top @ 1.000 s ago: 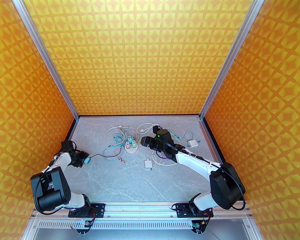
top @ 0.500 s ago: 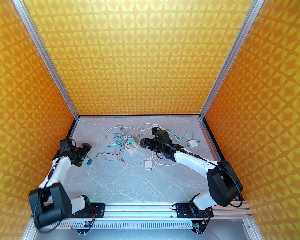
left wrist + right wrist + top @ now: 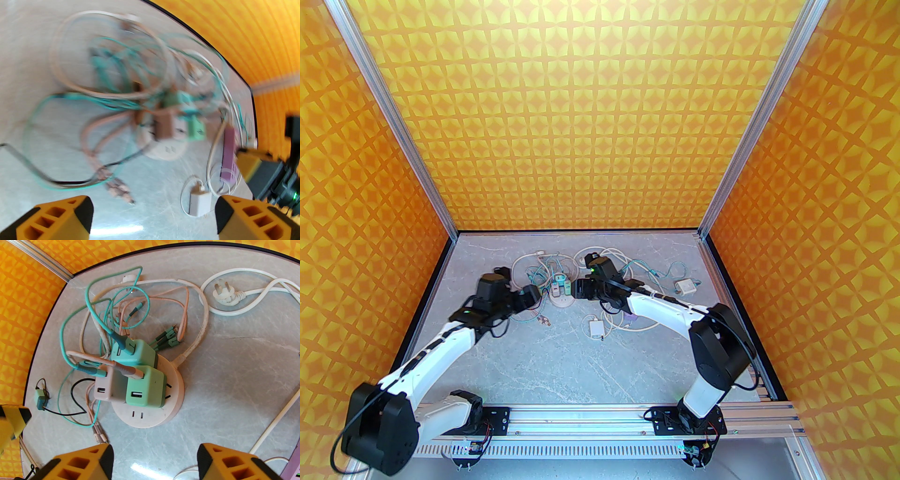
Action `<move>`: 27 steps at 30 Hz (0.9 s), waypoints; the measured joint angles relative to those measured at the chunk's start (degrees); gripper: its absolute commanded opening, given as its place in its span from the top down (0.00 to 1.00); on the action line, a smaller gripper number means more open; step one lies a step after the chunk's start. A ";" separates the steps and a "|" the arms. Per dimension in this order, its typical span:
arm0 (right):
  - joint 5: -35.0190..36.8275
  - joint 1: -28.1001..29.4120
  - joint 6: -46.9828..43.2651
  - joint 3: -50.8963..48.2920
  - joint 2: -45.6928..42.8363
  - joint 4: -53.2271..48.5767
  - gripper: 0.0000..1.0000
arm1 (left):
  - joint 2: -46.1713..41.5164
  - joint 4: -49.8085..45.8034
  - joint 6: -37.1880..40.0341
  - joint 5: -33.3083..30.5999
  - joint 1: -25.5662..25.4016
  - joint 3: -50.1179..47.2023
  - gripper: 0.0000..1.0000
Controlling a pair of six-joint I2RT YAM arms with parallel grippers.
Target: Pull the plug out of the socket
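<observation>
Found table (image 3: 562,365) bearing cable tangle (image 3: 536,274). Noted left gripper (image 3: 153,211) and right gripper (image 3: 154,451) flanking round socket (image 3: 150,420), fingers apart, empty; judged staged for bracing and pulling. Counted three plugs (image 3: 145,390) seated upright in socket, another already withdrawn.

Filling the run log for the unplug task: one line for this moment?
left fingers: open, empty | right fingers: open, empty | socket: three chargers plugged in | teal charger: loose on table
</observation>
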 measured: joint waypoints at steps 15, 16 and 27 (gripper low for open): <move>0.61 0.35 -0.39 2.29 2.97 -0.74 0.37 | 19.67 13.42 0.72 -1.44 -3.74 5.38 0.54; 0.61 0.35 -0.39 2.29 2.97 -0.76 0.37 | 20.55 13.84 0.74 -1.38 -3.63 6.12 0.55; 1.27 0.83 -1.81 5.79 5.25 -2.43 0.39 | 26.84 18.45 -0.15 1.49 -0.79 8.66 0.60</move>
